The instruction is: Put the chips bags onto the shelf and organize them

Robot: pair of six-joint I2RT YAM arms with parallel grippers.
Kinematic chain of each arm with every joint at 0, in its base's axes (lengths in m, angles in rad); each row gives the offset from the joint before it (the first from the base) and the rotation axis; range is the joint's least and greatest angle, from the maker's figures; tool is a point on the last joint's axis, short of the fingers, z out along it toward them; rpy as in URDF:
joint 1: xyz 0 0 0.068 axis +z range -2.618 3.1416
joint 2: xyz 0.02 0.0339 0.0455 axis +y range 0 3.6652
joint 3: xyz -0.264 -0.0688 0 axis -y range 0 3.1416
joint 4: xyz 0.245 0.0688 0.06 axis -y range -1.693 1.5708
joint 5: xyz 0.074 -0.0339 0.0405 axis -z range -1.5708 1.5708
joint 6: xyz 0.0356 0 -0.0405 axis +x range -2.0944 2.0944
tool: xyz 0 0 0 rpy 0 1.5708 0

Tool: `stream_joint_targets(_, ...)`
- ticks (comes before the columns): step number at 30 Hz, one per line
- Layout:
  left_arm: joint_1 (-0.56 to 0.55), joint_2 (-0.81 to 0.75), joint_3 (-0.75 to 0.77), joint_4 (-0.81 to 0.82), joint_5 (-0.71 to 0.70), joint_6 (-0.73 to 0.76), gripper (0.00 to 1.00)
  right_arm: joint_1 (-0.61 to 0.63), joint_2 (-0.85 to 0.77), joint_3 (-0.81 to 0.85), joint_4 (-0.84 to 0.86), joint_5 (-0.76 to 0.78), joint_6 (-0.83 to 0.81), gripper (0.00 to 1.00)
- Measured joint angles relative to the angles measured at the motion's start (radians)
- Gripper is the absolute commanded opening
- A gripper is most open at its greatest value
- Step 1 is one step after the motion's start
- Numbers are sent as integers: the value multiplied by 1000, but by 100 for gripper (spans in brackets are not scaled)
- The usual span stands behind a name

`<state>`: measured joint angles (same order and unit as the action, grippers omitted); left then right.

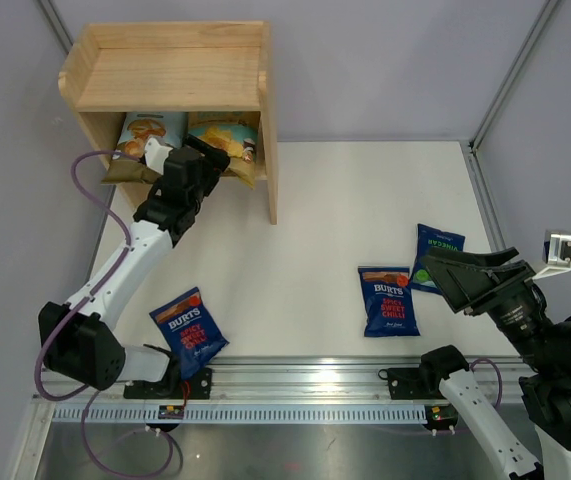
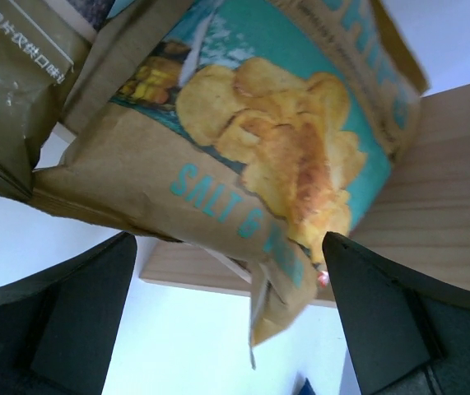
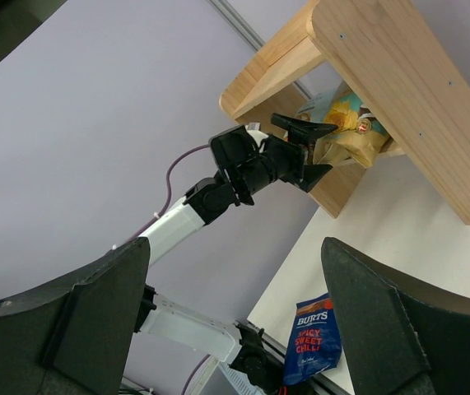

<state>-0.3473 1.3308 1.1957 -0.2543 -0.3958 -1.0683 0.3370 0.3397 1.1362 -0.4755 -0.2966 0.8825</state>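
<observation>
The pine shelf (image 1: 170, 75) stands at the back left. On its lower tier sit a light-blue chips bag (image 1: 151, 128) and a tan-and-teal chips bag (image 1: 227, 140). My left gripper (image 1: 215, 158) is open at that tier's mouth. In the left wrist view the tan-and-teal bag (image 2: 284, 156) fills the frame, and its lower corner hangs free between the spread fingers (image 2: 70, 321). Three dark-blue bags lie on the table: one Burts (image 1: 188, 332), another Burts (image 1: 387, 300), and one with green lettering (image 1: 437, 255). My right gripper (image 1: 443, 280) hovers open over the right side, holding nothing.
An olive-brown bag edge (image 2: 12, 82) sits left of the tan-and-teal bag. The shelf's right side panel (image 1: 270, 150) reaches down to the table. A metal rail (image 1: 305, 380) runs along the near edge. The right wrist view shows the left arm (image 3: 185, 218) and the shelf (image 3: 383, 82).
</observation>
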Motion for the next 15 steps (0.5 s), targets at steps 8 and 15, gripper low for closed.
stream_joint_targets(8, -1, 84, 7, -6, 29, 2, 99, 0, 0, -3, 2, -2, 0, 93)
stream_joint_targets(15, 1, 96, 29, -13, 55, 67, 99, 0, -2, -18, 14, -4, 1, 93)
